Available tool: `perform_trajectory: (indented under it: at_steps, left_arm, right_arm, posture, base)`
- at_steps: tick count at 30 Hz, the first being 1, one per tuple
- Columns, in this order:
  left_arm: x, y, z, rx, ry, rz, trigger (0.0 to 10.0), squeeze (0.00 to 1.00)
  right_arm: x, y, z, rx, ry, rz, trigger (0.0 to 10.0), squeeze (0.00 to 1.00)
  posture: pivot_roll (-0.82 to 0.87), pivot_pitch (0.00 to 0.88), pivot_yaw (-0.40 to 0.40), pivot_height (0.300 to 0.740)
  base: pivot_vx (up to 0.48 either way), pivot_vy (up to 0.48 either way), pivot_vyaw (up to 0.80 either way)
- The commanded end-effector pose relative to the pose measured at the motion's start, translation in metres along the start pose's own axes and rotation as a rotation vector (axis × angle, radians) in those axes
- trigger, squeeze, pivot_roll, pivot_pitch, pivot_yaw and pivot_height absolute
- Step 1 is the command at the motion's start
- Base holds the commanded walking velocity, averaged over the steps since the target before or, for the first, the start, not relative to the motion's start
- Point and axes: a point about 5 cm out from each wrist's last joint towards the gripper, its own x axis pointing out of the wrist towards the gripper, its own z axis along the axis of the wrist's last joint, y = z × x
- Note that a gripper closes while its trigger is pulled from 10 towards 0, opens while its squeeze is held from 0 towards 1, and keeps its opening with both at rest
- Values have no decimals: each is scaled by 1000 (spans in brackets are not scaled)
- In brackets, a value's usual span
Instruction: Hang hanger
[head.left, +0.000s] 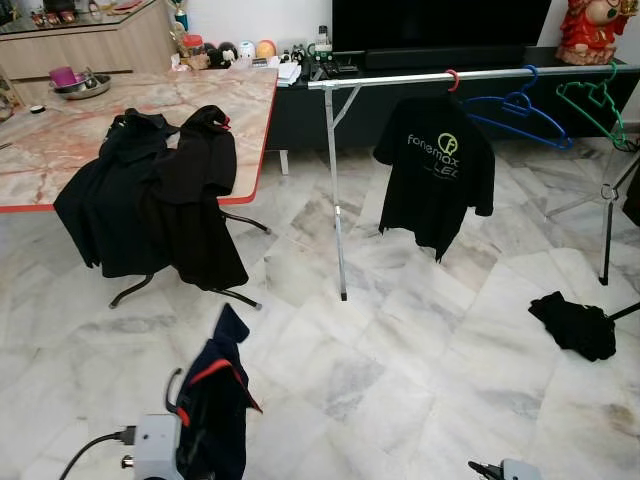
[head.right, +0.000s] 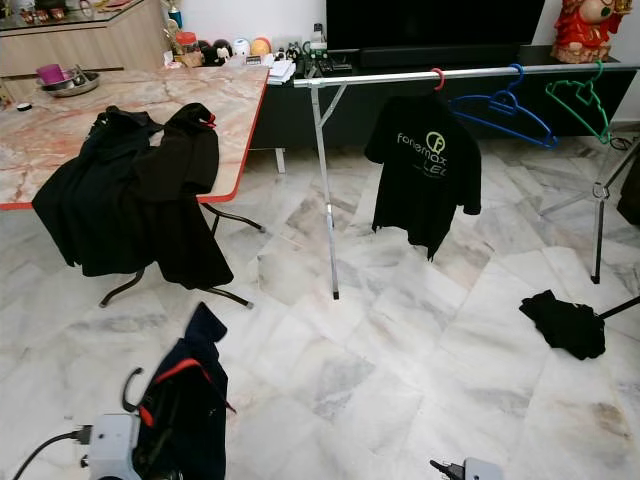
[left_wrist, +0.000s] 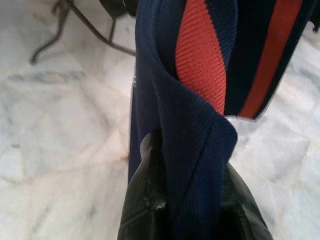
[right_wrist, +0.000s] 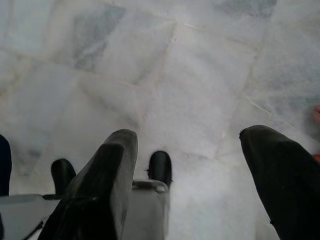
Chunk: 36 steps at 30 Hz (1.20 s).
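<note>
My left gripper (left_wrist: 192, 167) is shut on the collar of a navy shirt (head.left: 215, 400) with red stripes, held low at the bottom left. A dark hanger hook (head.left: 172, 388) curls out beside the shirt's collar. Across the room stands a silver clothes rail (head.left: 400, 78). On it hang a black printed T-shirt (head.left: 436, 170) on a red hanger (head.left: 452, 78), an empty blue hanger (head.left: 520, 110) and an empty green hanger (head.left: 595, 100). My right gripper (right_wrist: 190, 165) is open over the bare floor, low at the bottom right.
A marble table (head.left: 60, 140) with a red edge stands at the left, with two black garments (head.left: 150, 200) draped over its corner. Its metal legs (head.left: 235, 295) reach onto the floor. A black garment (head.left: 575, 325) lies on the marble floor at the right. A dark TV cabinet (head.left: 300, 110) runs behind the rail.
</note>
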Motion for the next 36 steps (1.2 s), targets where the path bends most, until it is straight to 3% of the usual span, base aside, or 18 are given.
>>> perform_trajectory:
  at_steps: [1, 36]
  left_arm:
    - [-4, 5, 2, -10, -14, 29, 10000, 0]
    - [2, -5, 8, -57, 2, -8, 10000, 0]
  right_arm:
    - [-2, -1, -13, -46, 56, 9, 10000, 0]
    - [-1, 8, -12, -131, 72, 63, 10000, 0]
  posture:
    - [97, 129, 24, 740]
    - [102, 95, 38, 740]
  base:
    - [0, 0, 0]
    - [284, 0, 0]
